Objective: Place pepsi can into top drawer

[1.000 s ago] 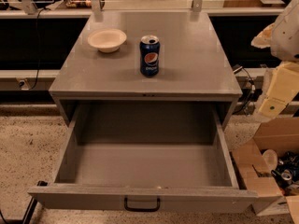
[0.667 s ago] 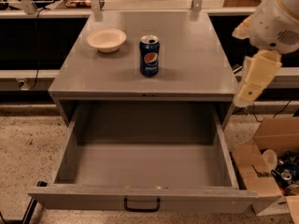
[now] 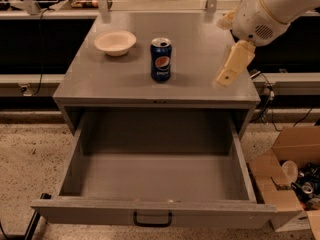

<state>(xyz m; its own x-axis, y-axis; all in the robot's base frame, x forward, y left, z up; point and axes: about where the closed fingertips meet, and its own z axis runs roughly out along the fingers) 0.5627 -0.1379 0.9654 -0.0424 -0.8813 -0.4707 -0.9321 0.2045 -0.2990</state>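
Since a second ago my arm point(image 3: 270, 9) has swung in from the right of the cabinet, and the gripper point(image 3: 226, 78) now hangs above the right part of the cabinet top point(image 3: 200, 49), pointing down and to the left; I cannot tell from here whether it is released or clenched, and it holds nothing that I can see; the can, the bowl and the drawer lie as they did. The top drawer point(image 3: 160, 176) stands pulled well out toward me, its grey floor and side walls showing in full, its flat front panel nearest the camera with the small black handle point(image 3: 152, 219) at the centre. The cream bowl point(image 3: 115, 42) sits at the back left of the cabinet top, upright, showing its pale inner surface and a strip of its outer wall. On the floor at lower right an open cardboard box point(image 3: 292, 146) holds a dark jumble; I make out what looks like a clear cup and a can or two, no more. The pepsi can point(image 3: 161, 60) stands upright near the middle of the cabinet top, just right of the bowl and apart from it, well left of the gripper; it is dark blue with the round red, white and blue logo facing me and a silver top.
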